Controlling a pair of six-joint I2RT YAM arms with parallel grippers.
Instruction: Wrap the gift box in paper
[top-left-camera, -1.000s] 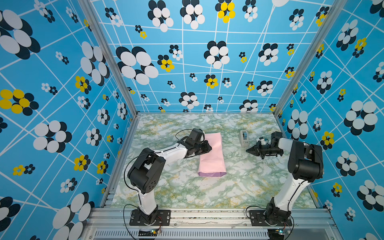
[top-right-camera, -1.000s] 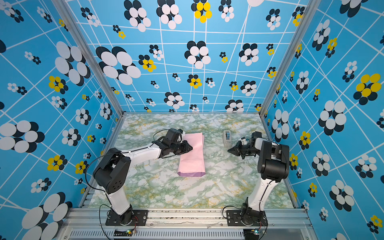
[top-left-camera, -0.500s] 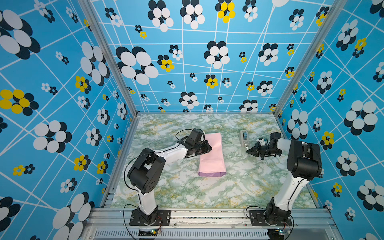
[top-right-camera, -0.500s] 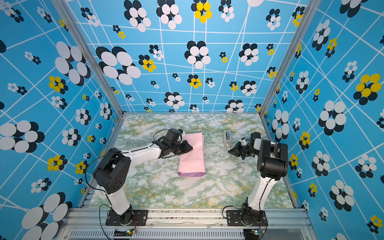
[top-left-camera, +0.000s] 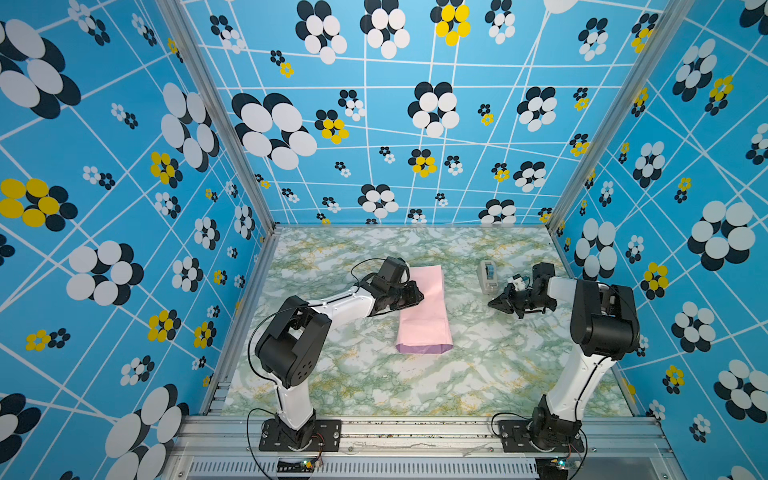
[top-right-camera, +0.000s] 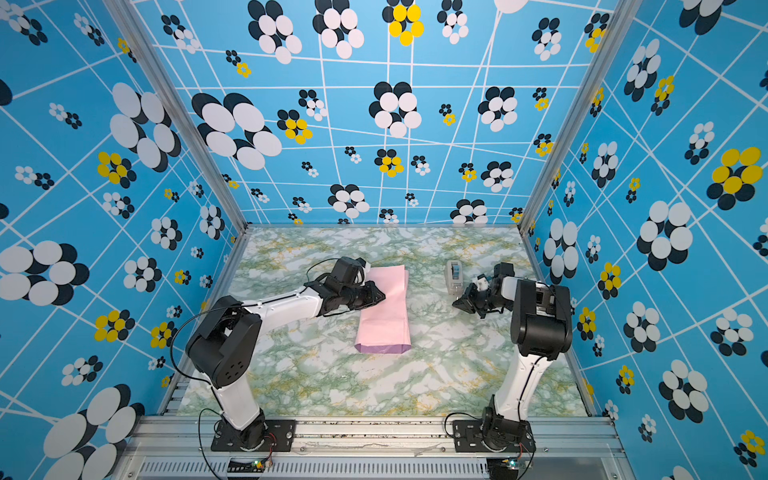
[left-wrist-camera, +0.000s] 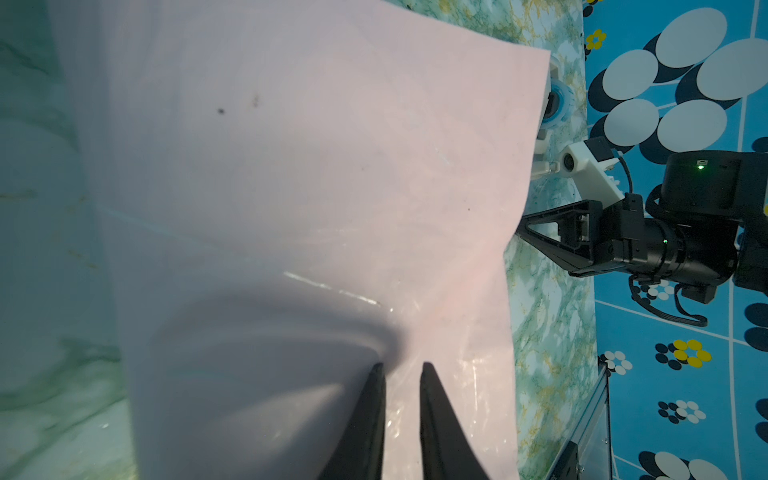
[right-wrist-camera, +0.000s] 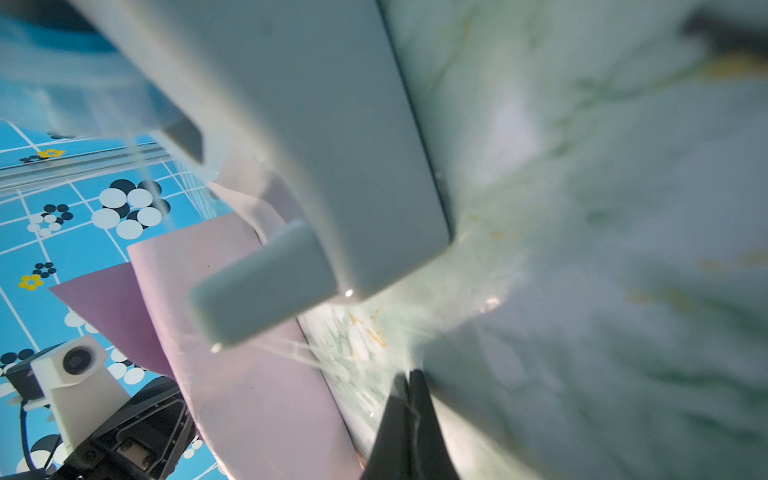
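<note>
The paper lies folded into a long pink packet at mid-frame in a top view, its long axis running up and down the frame. The gift box is hidden, presumably inside. The left claw, jaws a narrow slit apart, rests on the packet's left edge and is the nearer one. The right claw, pinched shut, sits beside the tape dispenser, with the packet to its left.

Lower half of the table lies wide open in both top views. Mid-frame the paper bulks up, left gripper on its left edge. Right of it, a clear lane, pinched upper right by tape dispenser and right gripper just beside it.
</note>
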